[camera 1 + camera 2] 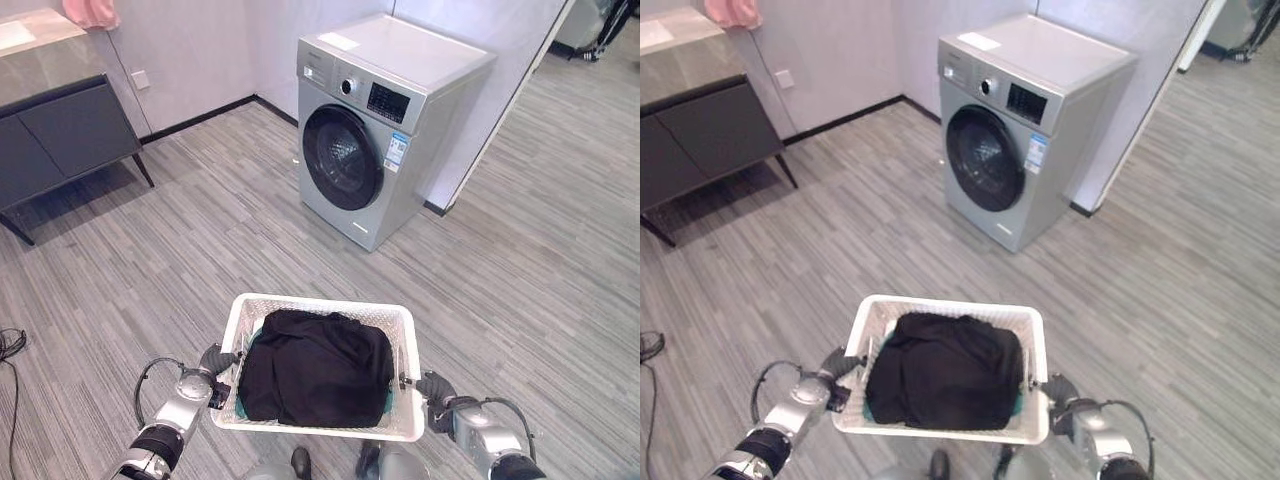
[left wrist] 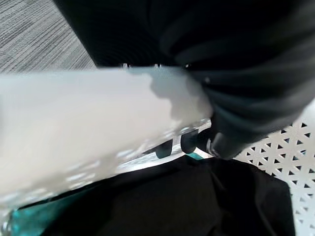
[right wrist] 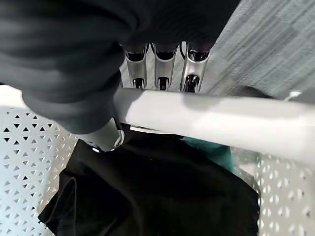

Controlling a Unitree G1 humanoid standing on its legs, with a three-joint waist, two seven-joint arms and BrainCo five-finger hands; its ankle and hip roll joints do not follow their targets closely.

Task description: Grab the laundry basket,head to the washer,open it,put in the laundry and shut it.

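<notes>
I carry a white perforated laundry basket (image 1: 255,304) in front of me, holding black laundry (image 1: 317,366) over a bit of teal cloth (image 3: 209,147). My left hand (image 1: 214,361) is curled round the basket's left rim (image 2: 74,118). My right hand (image 1: 436,388) is curled round the right rim (image 3: 206,120), fingers (image 3: 158,69) under it and thumb inside. Ahead on the floor stands a silver front-loading washer (image 1: 375,120) with its round dark door (image 1: 341,158) closed.
A dark cabinet (image 1: 60,135) on thin legs stands at the left against the wall, with pink cloth (image 1: 90,12) above it. A white wall panel (image 1: 510,90) rises right of the washer. Grey plank floor (image 1: 220,230) lies between me and the washer.
</notes>
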